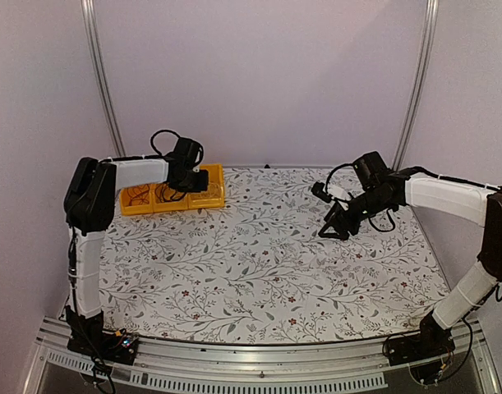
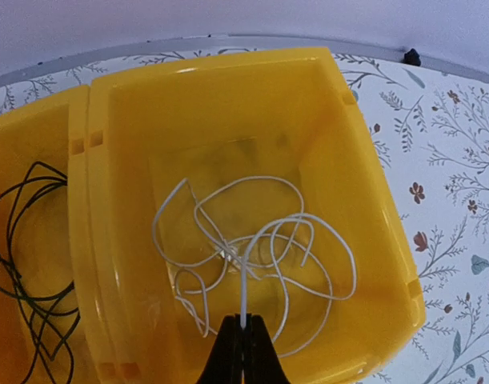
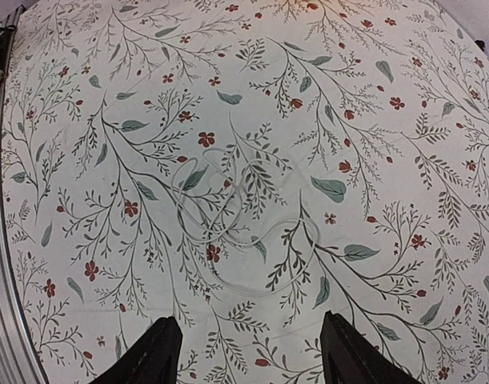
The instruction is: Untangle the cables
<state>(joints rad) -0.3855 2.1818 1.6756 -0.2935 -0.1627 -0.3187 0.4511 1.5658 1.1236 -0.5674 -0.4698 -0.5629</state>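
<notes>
My left gripper [image 2: 243, 324] is shut on a thin white cable [image 2: 252, 240] whose loops lie coiled in the right yellow bin [image 2: 372, 168]. A black cable [image 2: 24, 264] lies coiled in the neighbouring bin at the left. In the top view the left gripper [image 1: 203, 182] hangs over the row of yellow bins [image 1: 172, 197], where a reddish wire shows in the leftmost one. My right gripper [image 3: 248, 352] is open above another pale cable [image 3: 244, 232] lying looped on the floral cloth; in the top view it [image 1: 333, 230] hovers at the right.
The floral tablecloth [image 1: 259, 271] covers the table. The metal rail [image 3: 0, 264] of the table edge runs along the left of the right wrist view. Thick black arm cables loop over both wrists.
</notes>
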